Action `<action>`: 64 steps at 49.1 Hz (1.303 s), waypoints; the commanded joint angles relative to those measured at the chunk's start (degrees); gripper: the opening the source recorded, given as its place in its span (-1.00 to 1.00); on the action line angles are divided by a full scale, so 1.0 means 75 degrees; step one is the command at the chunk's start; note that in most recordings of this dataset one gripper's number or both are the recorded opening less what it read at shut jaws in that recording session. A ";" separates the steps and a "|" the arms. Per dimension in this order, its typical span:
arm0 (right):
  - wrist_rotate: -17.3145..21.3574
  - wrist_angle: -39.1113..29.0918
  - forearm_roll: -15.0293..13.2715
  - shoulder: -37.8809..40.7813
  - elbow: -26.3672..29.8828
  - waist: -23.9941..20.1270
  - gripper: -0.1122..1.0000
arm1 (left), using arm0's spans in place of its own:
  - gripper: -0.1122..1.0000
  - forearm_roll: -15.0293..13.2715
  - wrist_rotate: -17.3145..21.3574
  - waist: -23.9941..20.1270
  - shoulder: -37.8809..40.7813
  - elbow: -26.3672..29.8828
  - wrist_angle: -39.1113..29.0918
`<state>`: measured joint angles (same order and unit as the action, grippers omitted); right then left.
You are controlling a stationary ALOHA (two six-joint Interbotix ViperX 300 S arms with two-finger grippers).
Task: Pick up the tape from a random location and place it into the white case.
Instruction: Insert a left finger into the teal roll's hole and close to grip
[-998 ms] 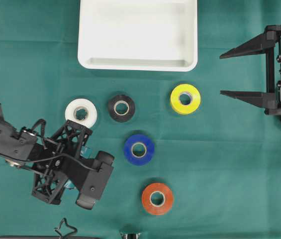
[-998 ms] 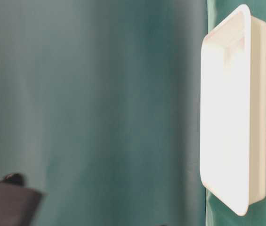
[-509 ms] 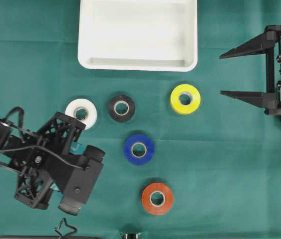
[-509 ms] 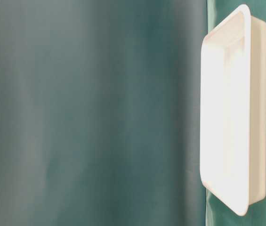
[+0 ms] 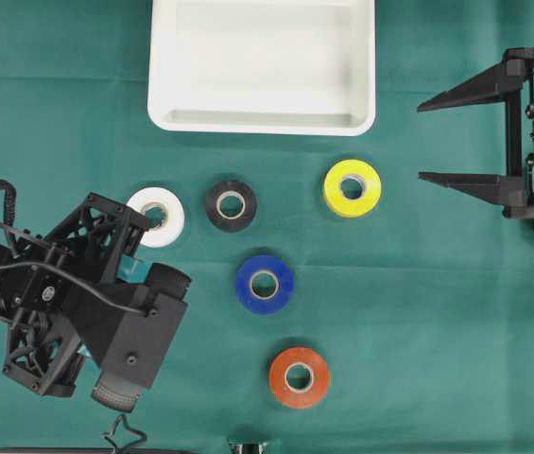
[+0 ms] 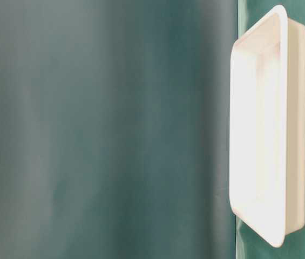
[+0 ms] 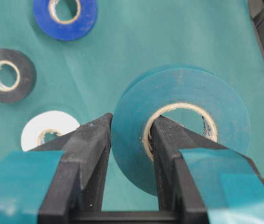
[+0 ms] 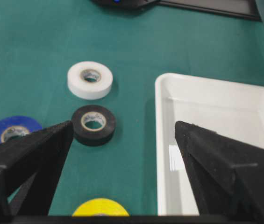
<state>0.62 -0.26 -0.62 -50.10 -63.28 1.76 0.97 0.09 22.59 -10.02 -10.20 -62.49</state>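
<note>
Left end effector [image 7: 128,140] clamped through the core of the teal tape [image 7: 181,126]; right end effector [image 8: 122,135] open, idle. White case [image 5: 262,121] empty: transfer and release remain.

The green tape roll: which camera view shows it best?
The left wrist view: the green tape roll shows large in the frame, with the left gripper shut on its wall. From overhead the arm hides it almost entirely. The table-level and right wrist views do not show it.

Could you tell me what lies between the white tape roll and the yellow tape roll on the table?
The black tape roll lies between the white roll and the yellow roll, as the overhead view shows.
</note>
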 commanded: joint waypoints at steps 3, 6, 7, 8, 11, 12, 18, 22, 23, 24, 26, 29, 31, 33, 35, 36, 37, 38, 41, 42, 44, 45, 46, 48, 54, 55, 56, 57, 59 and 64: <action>0.0023 0.0023 0.0000 0.0023 0.0187 -0.0012 0.84 | -0.43 0.0035 0.0000 -0.0035 -0.0199 0.0246 0.0000; 0.0023 0.0023 0.0000 0.0023 0.0187 -0.0012 0.84 | -0.43 0.0035 0.0000 -0.0047 -0.0199 0.0246 0.0000; 0.0023 0.0012 0.0000 0.0023 0.0187 -0.0012 0.84 | -0.43 0.0035 0.0000 -0.0047 -0.0199 0.0246 0.0000; 0.0023 0.0012 0.0000 0.0023 0.0187 -0.0012 0.84 | -0.43 0.0035 0.0000 -0.0047 -0.0199 0.0246 0.0000; 0.0023 -0.0012 -0.0012 0.0023 0.0187 -0.0012 0.84 | -0.43 0.0035 0.0000 -0.0047 -0.0211 0.0246 0.0000; 0.0023 -0.0012 0.0000 0.0023 0.0187 -0.0012 0.84 | -0.43 0.0035 0.0000 -0.0047 -0.0199 0.0246 0.0000; 0.0023 -0.0035 0.0000 0.0023 0.0187 -0.0012 0.84 | -0.43 0.0035 0.0000 -0.0035 -0.0199 0.0246 0.0000; 0.0023 -0.0035 0.0000 0.0023 0.0187 -0.0012 0.84 | -0.43 0.0035 0.0000 -0.0047 -0.0199 0.0246 0.0000; 0.0023 -0.0023 0.0000 0.0023 0.0187 -0.0012 0.84 | -0.43 0.0035 0.0000 -0.0047 -0.0199 0.0246 0.0000; 0.0023 -0.0023 0.0000 0.0023 0.0187 -0.0012 0.84 | -0.43 0.0035 0.0000 -0.0047 -0.0199 0.0246 0.0000; 0.0023 -0.0023 0.0000 0.0023 0.0187 -0.0012 0.84 | -0.43 0.0035 0.0000 -0.0047 -0.0199 0.0246 0.0000; 0.0023 -0.0023 0.0000 0.0023 0.0187 -0.0012 0.84 | -0.43 0.0035 0.0000 -0.0047 -0.0199 0.0246 0.0000; 0.0023 -0.0035 0.0000 0.0023 0.0199 -0.0012 0.84 | -0.43 0.0035 0.0000 -0.0047 -0.0199 0.0246 0.0000; 0.0023 -0.0023 0.0000 0.0023 0.0199 -0.0012 0.84 | -0.43 0.0035 0.0000 -0.0047 -0.0199 0.0246 0.0000; 0.0023 -0.0023 0.0000 0.0023 0.0187 -0.0012 0.84 | -0.43 0.0035 0.0000 -0.0047 -0.0199 0.0234 0.0000; 0.0023 -0.0035 0.0000 0.0023 0.0187 -0.0012 0.84 | -0.43 0.0035 0.0000 -0.0047 -0.0199 0.0234 0.0000; 0.0023 -0.0023 0.0000 0.0023 0.0187 -0.0012 0.84 | -0.43 0.0035 0.0000 -0.0047 -0.0199 0.0234 0.0000; 0.0023 -0.0023 0.0000 0.0023 0.0199 -0.0012 0.84 | -0.43 0.0035 0.0000 -0.0047 -0.0199 0.0246 0.0000; 0.0023 -0.0023 0.0000 0.0023 0.0199 -0.0012 0.84 | -0.43 0.0035 0.0000 -0.0047 -0.0199 0.0234 0.0000; 0.0023 -0.0023 0.0000 0.0023 0.0187 -0.0012 0.84 | -0.43 0.0035 0.0000 -0.0047 -0.0199 0.0234 0.0000; 0.0023 -0.0035 0.0000 0.0023 0.0187 -0.0012 0.84 | -0.43 0.0035 0.0000 -0.0047 -0.0199 0.0234 0.0000; 0.0023 -0.0023 0.0000 0.0023 0.0199 -0.0012 0.84 | -0.43 0.0035 0.0000 -0.0047 -0.0199 0.0234 0.0000; 0.0023 -0.0023 0.0000 0.0023 0.0187 -0.0012 0.84 | -0.43 0.0035 0.0000 -0.0047 -0.0199 0.0234 0.0000; 0.0023 -0.0023 0.0000 0.0023 0.0187 -0.0012 0.84 | -0.43 0.0035 0.0000 -0.0047 -0.0199 0.0234 0.0000; 0.0023 -0.0035 0.0000 0.0023 0.0187 -0.0012 0.84 | -0.43 0.0035 -0.0012 -0.0070 -0.0234 0.0199 0.0000; 0.0023 -0.0035 0.0000 0.0023 0.0187 -0.0012 0.84 | -0.43 0.0035 -0.0012 -0.0082 -0.0234 0.0187 0.0000; 0.0023 -0.0035 0.0000 0.0023 0.0187 -0.0012 0.84 | -0.43 0.0035 -0.0012 -0.0094 -0.0234 0.0187 0.0000; 0.0023 -0.0023 0.0000 0.0023 0.0187 -0.0012 0.84 | -0.43 0.0035 -0.0012 -0.0105 -0.0234 0.0187 0.0000; 0.0023 -0.0023 0.0000 0.0023 0.0187 -0.0012 0.84 | -0.43 0.0035 -0.0012 -0.0152 -0.0234 0.0176 0.0023; 0.0023 -0.0023 0.0000 0.0023 0.0187 -0.0012 0.84 | -0.43 0.0035 0.0000 -0.0328 -0.0246 0.0141 0.0117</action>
<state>0.70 -0.70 -0.62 -50.19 -63.28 1.76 1.05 0.09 21.27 -10.02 -10.02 -62.40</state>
